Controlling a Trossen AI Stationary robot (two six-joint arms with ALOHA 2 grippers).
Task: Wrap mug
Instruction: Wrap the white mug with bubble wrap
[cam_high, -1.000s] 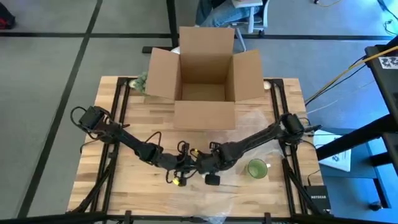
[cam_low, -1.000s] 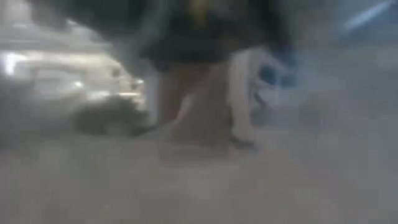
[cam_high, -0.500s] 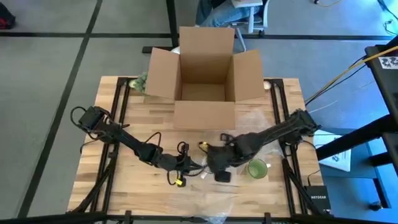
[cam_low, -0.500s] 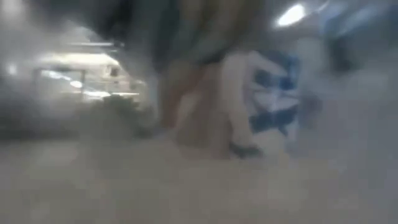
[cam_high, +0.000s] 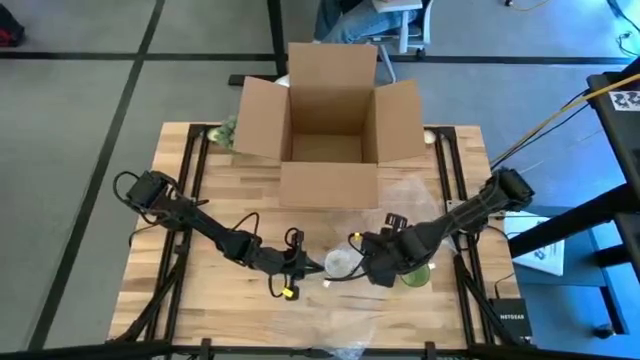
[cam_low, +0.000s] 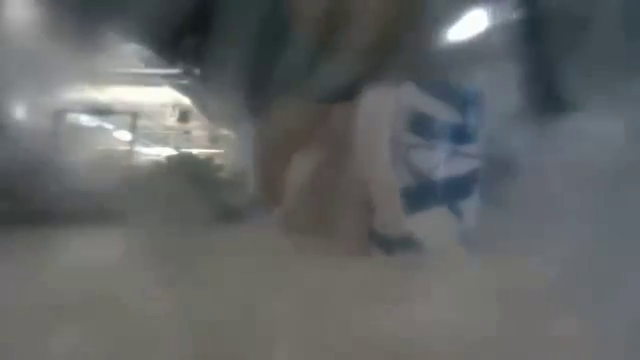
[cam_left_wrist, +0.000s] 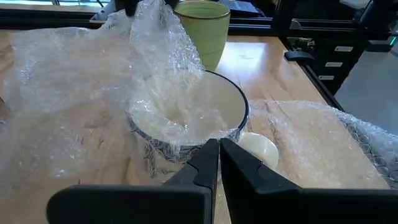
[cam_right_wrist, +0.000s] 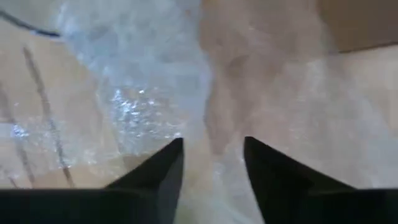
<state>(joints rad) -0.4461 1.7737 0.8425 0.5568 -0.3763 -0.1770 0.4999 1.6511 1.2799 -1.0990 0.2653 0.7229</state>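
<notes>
Seen from above, the pale wooden slatted worktop (cam_high: 200, 300) carries an open brown cardboard box (cam_high: 328, 120) at its twelve o'clock edge. The left gripper (cam_high: 318, 268) lies low near the centre, at about six o'clock of the box, its tips at a white, blue-rimmed ceramic mug (cam_high: 340, 263) that stands among a crumpled clear sheet of bubble wrap (cam_high: 405, 200). The right gripper (cam_high: 372, 268) sits just beside the mug at its three o'clock, and a light green ceramic cup (cam_high: 414, 272) stands further out at three o'clock, partly under the right arm. The low view is too blurred to tell anything. In the left wrist view, the left gripper (cam_left_wrist: 219, 155) has its two dark fingers (cam_left_wrist: 202, 168) pressed nearly together just at the mug (cam_left_wrist: 186, 124); a fold of bubble wrap (cam_left_wrist: 62, 81) drapes into the mug's mouth, with the green cup (cam_left_wrist: 202, 28) upright behind it. I cannot tell whether anything is pinched between them. In the right wrist view, the right gripper (cam_right_wrist: 213, 152) is spread, fingers (cam_right_wrist: 161, 171) apart over bubble wrap (cam_right_wrist: 137, 93) lying on the worktop (cam_right_wrist: 373, 93).
</notes>
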